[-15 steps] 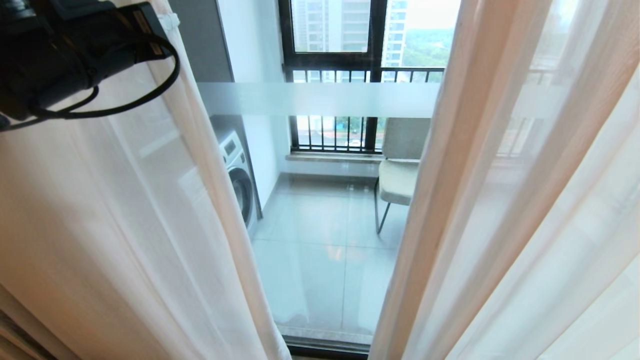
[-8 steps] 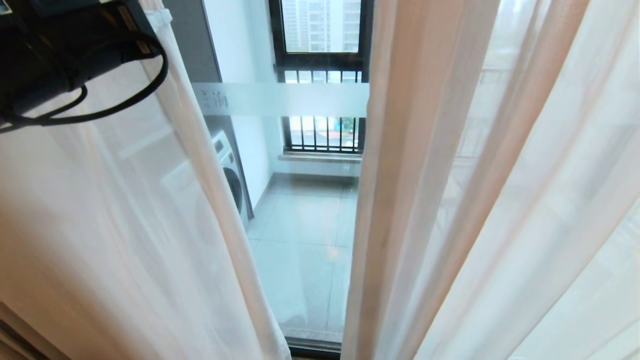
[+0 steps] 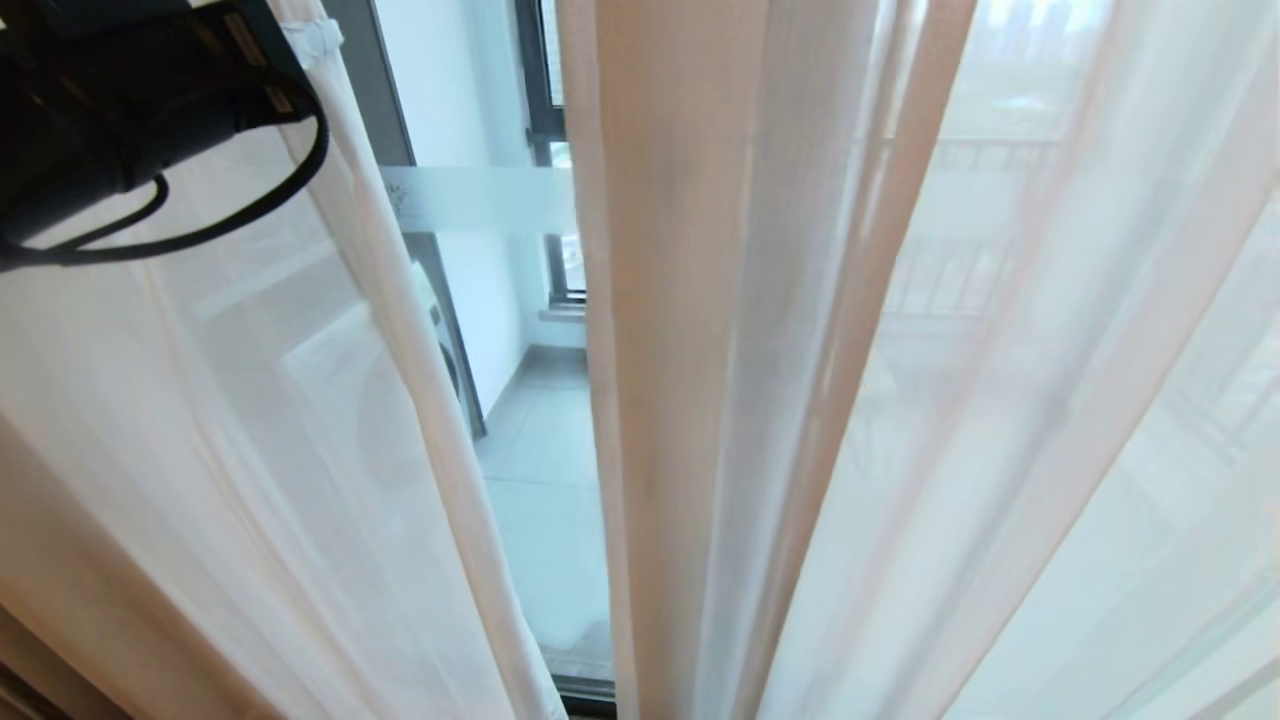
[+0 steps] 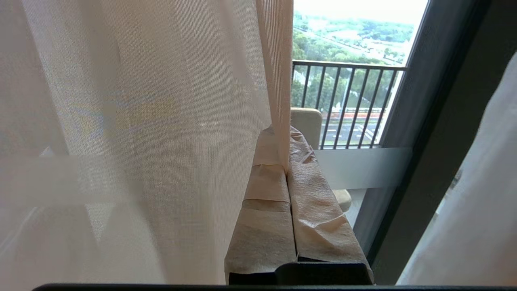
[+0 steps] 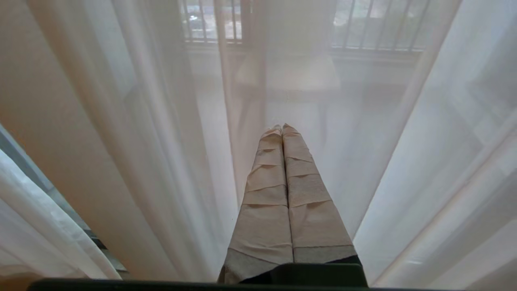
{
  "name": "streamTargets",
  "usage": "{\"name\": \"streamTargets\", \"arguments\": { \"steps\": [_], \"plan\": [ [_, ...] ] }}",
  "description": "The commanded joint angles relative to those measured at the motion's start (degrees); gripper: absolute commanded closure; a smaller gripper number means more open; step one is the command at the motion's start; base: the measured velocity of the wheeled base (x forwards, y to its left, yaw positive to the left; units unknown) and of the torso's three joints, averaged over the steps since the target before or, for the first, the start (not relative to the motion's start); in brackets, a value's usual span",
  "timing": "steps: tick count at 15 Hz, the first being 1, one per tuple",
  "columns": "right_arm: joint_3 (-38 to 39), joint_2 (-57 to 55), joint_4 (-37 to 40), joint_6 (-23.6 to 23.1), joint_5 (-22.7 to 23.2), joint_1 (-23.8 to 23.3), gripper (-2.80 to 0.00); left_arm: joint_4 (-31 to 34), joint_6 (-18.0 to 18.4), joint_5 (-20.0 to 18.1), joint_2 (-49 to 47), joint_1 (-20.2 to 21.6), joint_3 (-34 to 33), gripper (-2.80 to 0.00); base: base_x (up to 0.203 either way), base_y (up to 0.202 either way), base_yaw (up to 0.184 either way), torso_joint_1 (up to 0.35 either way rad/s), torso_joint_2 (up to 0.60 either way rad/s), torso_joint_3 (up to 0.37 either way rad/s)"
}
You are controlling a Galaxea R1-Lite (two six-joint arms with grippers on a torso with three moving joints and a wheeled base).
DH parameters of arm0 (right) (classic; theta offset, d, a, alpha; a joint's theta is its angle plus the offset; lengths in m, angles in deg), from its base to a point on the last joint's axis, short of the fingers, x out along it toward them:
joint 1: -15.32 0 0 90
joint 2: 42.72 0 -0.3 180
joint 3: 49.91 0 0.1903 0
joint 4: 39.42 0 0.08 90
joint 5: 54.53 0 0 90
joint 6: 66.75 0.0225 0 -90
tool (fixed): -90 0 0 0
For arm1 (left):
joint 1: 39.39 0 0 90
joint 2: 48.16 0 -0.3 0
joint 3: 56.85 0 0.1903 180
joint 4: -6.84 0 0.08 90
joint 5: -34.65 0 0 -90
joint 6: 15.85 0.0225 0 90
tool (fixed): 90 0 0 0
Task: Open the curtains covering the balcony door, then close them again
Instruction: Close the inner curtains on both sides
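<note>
Two sheer white curtains hang before the balcony door (image 3: pixel 480 198), whose glass carries a frosted band. My left gripper (image 3: pixel 300 45) is high at the upper left, shut on the hem of the left panel (image 3: pixel 250 400). In the left wrist view its taped fingers (image 4: pixel 262 210) pinch that hem (image 4: pixel 278 81) at the tips, beside the door's dark frame (image 4: pixel 428 161). The right panel (image 3: pixel 700 350) hangs in folds, leaving a narrow gap. My right gripper (image 5: pixel 282 128) is shut on nothing, pointing at the sheer folds.
Through the gap I see the tiled balcony floor (image 3: pixel 545 500), a washing machine (image 3: pixel 445 350) half behind the left panel, and a dark-framed window (image 3: pixel 545 100). A chair (image 4: pixel 307 121) and railing (image 4: pixel 343 105) stand beyond the glass. A tan drape (image 3: pixel 50 620) hangs at the lower left.
The whole view has slid slightly left behind the held hem: window and washing machine shifted a little left, and the chair is now hidden behind the right panel. The right panel's edge came much closer, so the gap has narrowed to a strip.
</note>
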Motion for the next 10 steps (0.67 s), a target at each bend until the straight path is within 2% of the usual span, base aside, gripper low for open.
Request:
{"name": "streamTargets", "arguments": {
  "steps": [1, 10],
  "plan": [
    [0.0, 0.0, 0.0, 0.0, 0.0, 0.0, 0.00, -0.2, -0.1, 0.0, 0.0, -0.2, 0.0, 0.00, 0.000, -0.191, 0.003, -0.001, 0.01, 0.002],
    [0.0, 0.0, 0.0, 0.0, 0.0, 0.0, 0.00, -0.2, -0.1, 0.0, 0.2, 0.4, -0.3, 0.00, 0.000, -0.188, 0.002, 0.001, 0.00, 0.002]
  ]
}}
